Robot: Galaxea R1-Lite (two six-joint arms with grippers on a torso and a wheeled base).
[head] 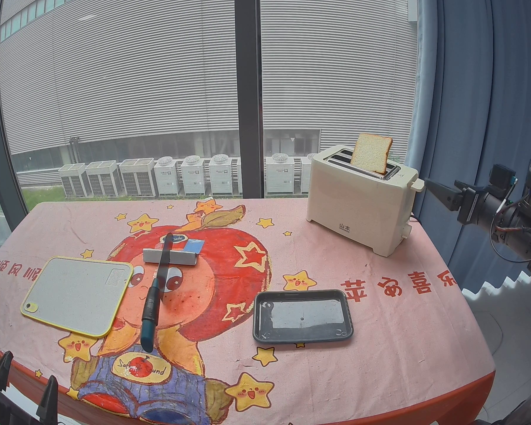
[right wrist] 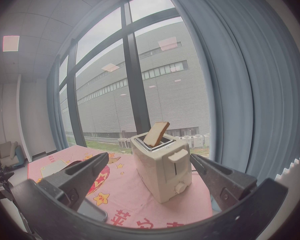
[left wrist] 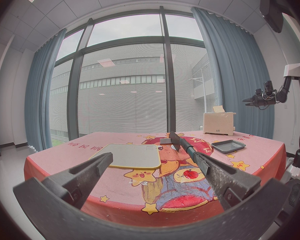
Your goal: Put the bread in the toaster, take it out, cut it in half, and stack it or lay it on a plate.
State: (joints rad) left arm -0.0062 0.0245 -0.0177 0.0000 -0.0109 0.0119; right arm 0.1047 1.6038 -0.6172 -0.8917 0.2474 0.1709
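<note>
bread (head: 371,153) aslant in toaster (head: 360,208), well clear of right fingers (head: 442,193)

Layout on the table (head: 407,332)
At the far right corner the toaster (head: 360,208), bread (head: 371,153) in its slot; tray (head: 259,320) toward the front, knife (head: 156,290) left of it, cutting board (head: 71,293) by the left edge

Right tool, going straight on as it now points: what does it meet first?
Most likely the toaster, at its end with the lever, centred ahead of the open right tool; the gap between looks free.
</note>
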